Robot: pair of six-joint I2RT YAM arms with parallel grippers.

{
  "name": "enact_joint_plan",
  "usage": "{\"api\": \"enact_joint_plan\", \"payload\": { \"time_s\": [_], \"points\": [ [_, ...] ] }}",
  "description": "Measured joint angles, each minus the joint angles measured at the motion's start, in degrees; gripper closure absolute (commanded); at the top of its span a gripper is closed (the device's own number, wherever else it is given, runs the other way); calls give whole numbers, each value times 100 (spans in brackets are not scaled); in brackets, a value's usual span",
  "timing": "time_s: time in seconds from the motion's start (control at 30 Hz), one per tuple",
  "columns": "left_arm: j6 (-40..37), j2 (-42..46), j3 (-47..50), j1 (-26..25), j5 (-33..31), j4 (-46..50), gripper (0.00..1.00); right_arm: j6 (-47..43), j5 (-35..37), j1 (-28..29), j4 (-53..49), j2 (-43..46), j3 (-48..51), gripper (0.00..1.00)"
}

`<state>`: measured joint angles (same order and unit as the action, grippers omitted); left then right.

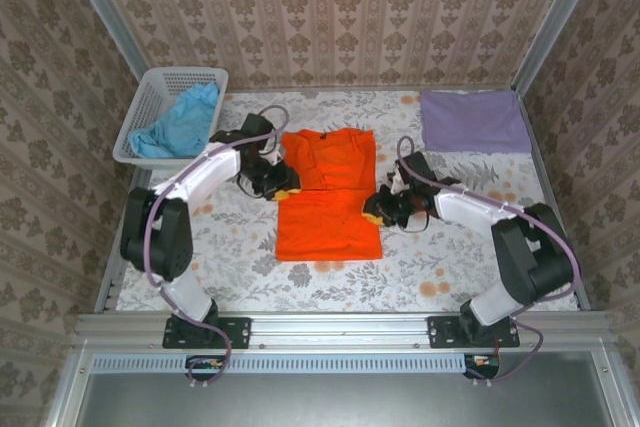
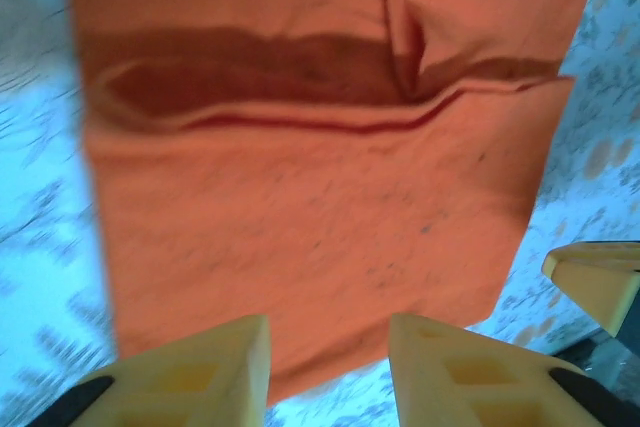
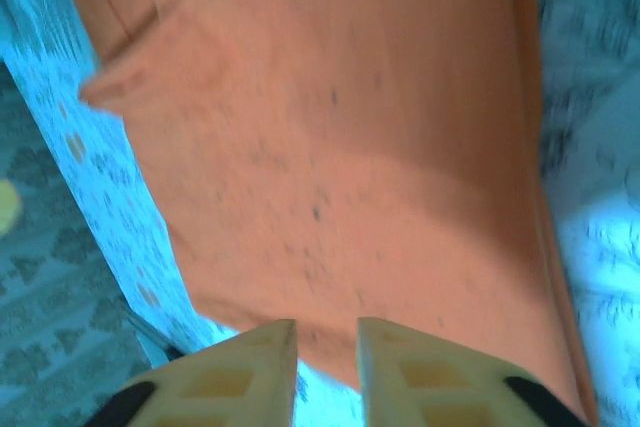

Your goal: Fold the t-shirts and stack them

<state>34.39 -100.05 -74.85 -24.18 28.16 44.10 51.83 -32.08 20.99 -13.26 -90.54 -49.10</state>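
The left tool is a little open and empty, by the left edge of the orange t-shirt lying flat on the surface. The right tool, open just a crack, is empty by its right edge.

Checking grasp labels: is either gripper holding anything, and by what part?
Nothing held. Left gripper and right gripper both stand open at the orange t-shirt's side edges, cloth just beyond the fingertips.
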Motion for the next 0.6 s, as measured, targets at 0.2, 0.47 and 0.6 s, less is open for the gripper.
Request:
{"api": "enact_joint_plan", "payload": {
  "time_s": [0.2, 0.47, 0.6],
  "points": [
    [22, -1233, -310, -74, 116, -297, 70, 92, 39, -55, 149, -1344, -975, 86],
    [-61, -1665, -529, 487, 48, -391, 66, -111, -11, -323, -74, -2124, -1510, 88],
    [-122, -1729, -470, 636, 323, -450, 63, -216, -103, -413, -7, -2105, -1414, 86]
  ]
}}
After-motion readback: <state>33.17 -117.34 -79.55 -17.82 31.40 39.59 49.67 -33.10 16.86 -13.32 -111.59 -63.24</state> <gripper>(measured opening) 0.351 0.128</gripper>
